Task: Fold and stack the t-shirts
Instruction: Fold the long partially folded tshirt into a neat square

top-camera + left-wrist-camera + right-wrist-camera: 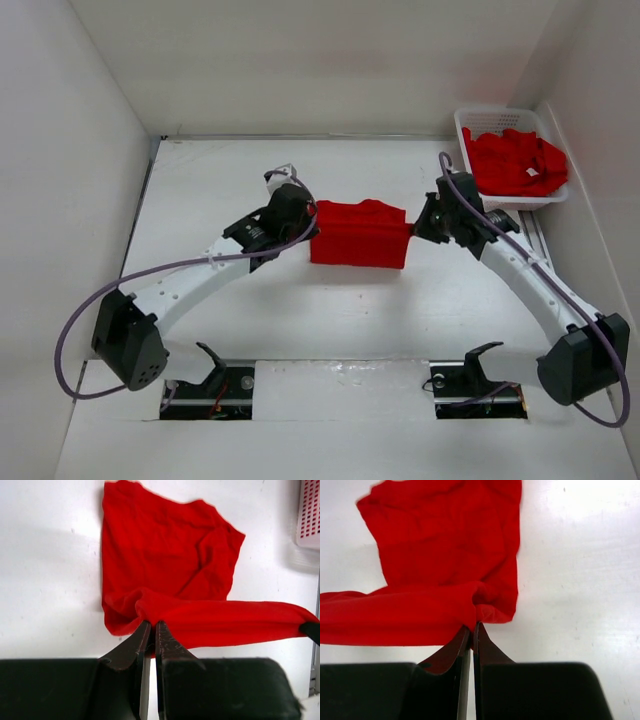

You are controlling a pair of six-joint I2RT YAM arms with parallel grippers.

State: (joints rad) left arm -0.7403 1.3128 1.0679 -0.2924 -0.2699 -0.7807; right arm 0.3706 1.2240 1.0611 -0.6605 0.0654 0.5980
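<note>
T-shirt (358,235) pinched at both ends of its raised near edge, left gripper (152,626) and right gripper (472,626) both clenched on the cloth, long axis side-to-side, rest lying beyond them.

Top external looks down from high behind the arm bases, far enough to take in the whole table (400,320) and basket (500,112); both wrist views sit close, aimed steeply down from opposite ends of the red t-shirt (360,235), which all three share.

Open table (350,320) around the t-shirt (360,235); basket (497,114) obstacle (far right).
</note>
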